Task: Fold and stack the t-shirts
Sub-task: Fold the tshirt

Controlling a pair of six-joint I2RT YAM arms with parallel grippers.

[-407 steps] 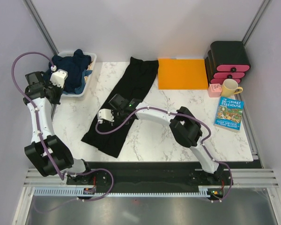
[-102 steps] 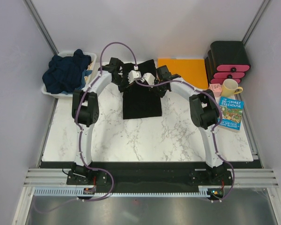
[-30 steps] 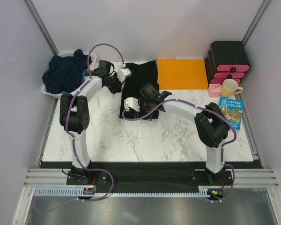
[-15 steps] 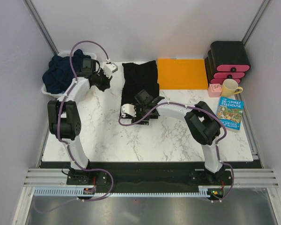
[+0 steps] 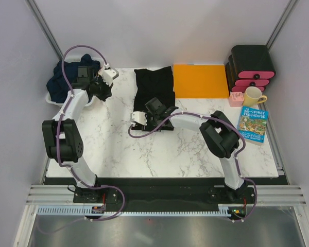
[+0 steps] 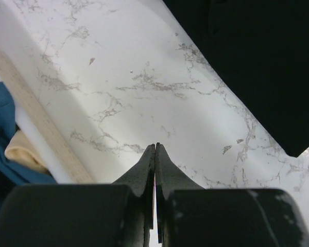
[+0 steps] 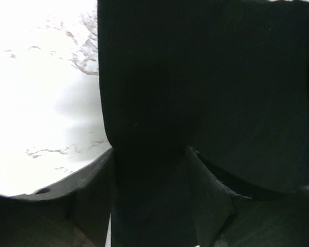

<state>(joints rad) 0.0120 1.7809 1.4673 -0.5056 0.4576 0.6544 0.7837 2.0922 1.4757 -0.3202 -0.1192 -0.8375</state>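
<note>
With our right gripper [image 7: 149, 154] spread wide and unclamped astride the near edge of the plain black cloth t-shirt [image 5: 154, 92], a smooth folded rectangle just left of the flat orange rectangular sheet [image 5: 201, 81], we should catch every layer before lifting, while our left gripper [image 6: 155, 149], pressed shut and empty, hovers farther left of that sheet by the crumpled navy t-shirts [image 5: 67, 81].

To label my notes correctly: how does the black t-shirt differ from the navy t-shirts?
The black t-shirt lies flat in a neat rectangle on the table; the navy t-shirts sit crumpled in the white bin. One is black, the others dark blue. Both are soft cloth.
</note>
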